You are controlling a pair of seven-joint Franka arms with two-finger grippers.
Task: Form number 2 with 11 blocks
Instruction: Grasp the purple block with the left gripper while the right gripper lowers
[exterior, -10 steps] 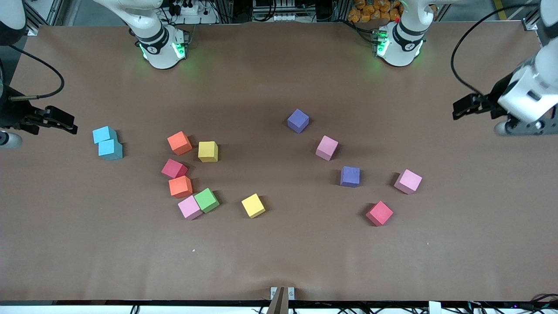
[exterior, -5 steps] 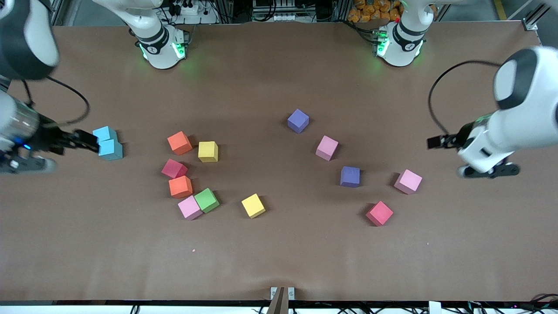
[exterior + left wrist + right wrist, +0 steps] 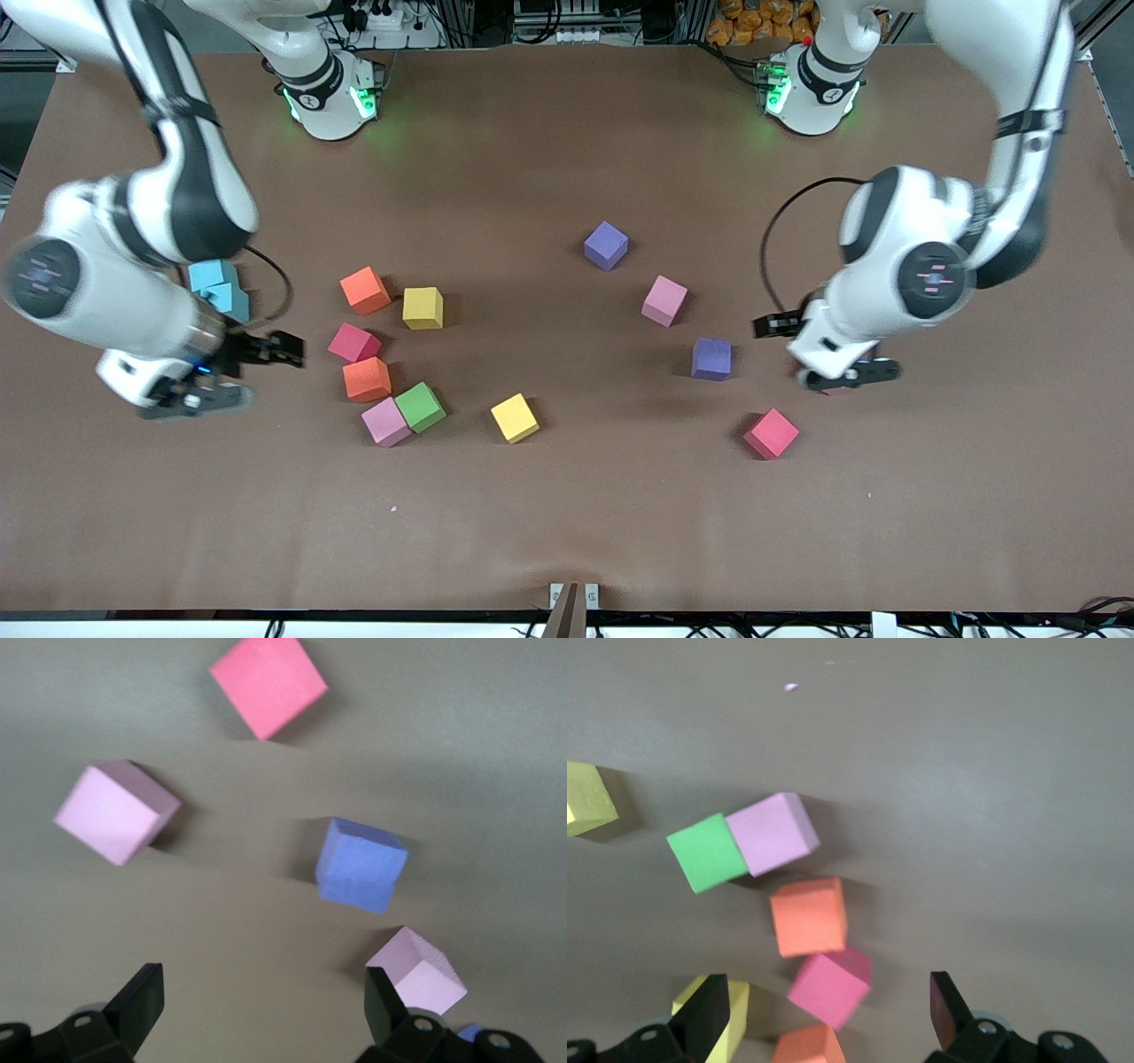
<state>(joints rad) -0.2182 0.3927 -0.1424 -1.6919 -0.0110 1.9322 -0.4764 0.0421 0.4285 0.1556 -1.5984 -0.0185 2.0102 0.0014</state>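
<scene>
Blocks lie scattered on the brown table (image 3: 567, 532), and no part of the number 2 is laid yet, so the step in hand looks like the first pick. Toward the right arm's end sit an orange block (image 3: 365, 290), a yellow block (image 3: 423, 307), a crimson block (image 3: 353, 342), a second orange block (image 3: 366, 378), and a pink block (image 3: 385, 422) touching the green block (image 3: 419, 407); another yellow block (image 3: 515, 417) lies apart, near the middle. Toward the left arm's end are two purple blocks (image 3: 606, 245) (image 3: 711, 358), a pink one (image 3: 664, 300) between them, and a crimson one (image 3: 771, 433) nearest the front camera. The right gripper (image 3: 190, 399) hangs with jaws wide and empty beside the crimson and orange pair. The left gripper (image 3: 837, 374), also spread and empty, covers a further pink block (image 3: 115, 812) in the front view. Two light-blue cubes (image 3: 213, 275) show partly under the right arm. Next, I judge, each gripper must centre over one block, square its fingers to the faces, descend and close.
</scene>
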